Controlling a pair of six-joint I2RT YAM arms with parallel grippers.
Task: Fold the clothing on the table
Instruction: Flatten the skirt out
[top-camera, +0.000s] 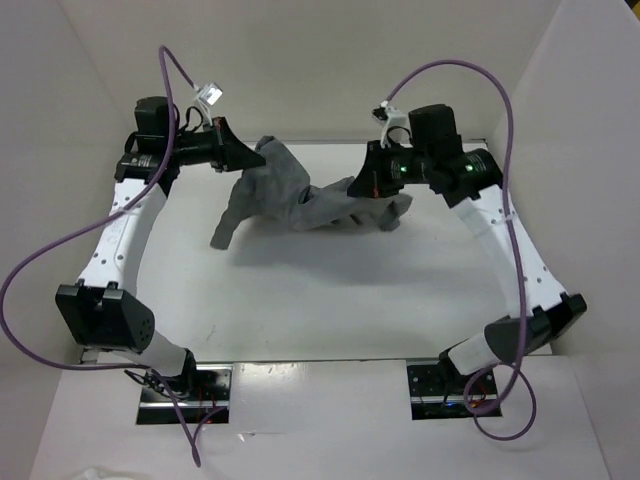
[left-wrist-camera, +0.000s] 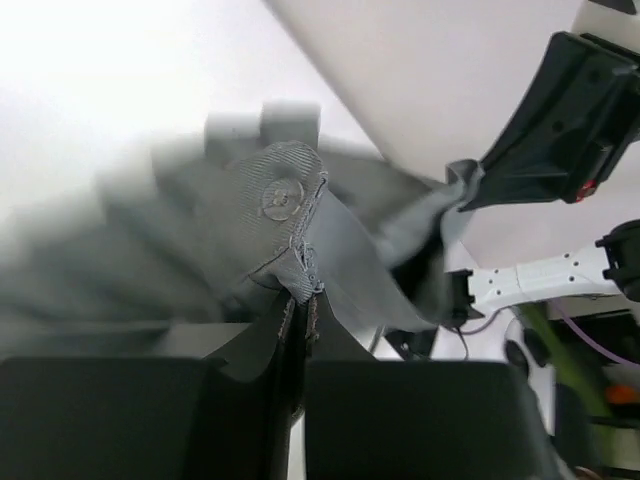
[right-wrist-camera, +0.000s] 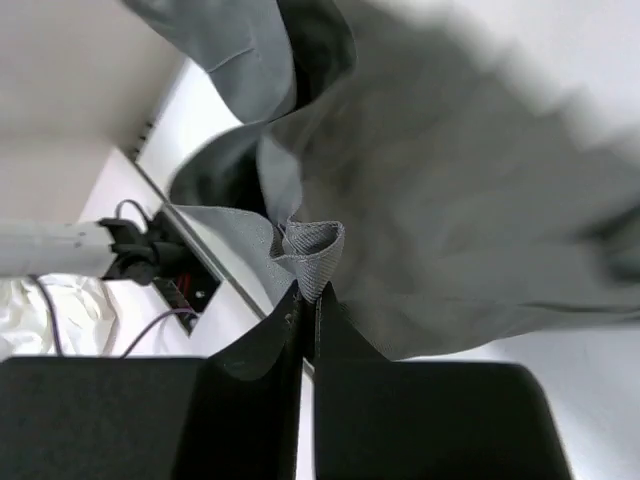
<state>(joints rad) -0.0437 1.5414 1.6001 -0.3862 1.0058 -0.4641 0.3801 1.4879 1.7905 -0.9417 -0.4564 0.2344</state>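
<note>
Left gripper (top-camera: 255, 158) and right gripper (top-camera: 355, 186) are each clenched on an edge of the skirt (top-camera: 290, 200), bunched between them over the table (top-camera: 300, 300), upper middle of frame. Both pinches look thin; I judge pulling apart too hard slips one, and the cloth drops crumpled.

skirt (top-camera: 298, 200) — 1 | table (top-camera: 330, 295) — 1 | left tool (top-camera: 257, 158), right tool (top-camera: 353, 187) — 2
</note>
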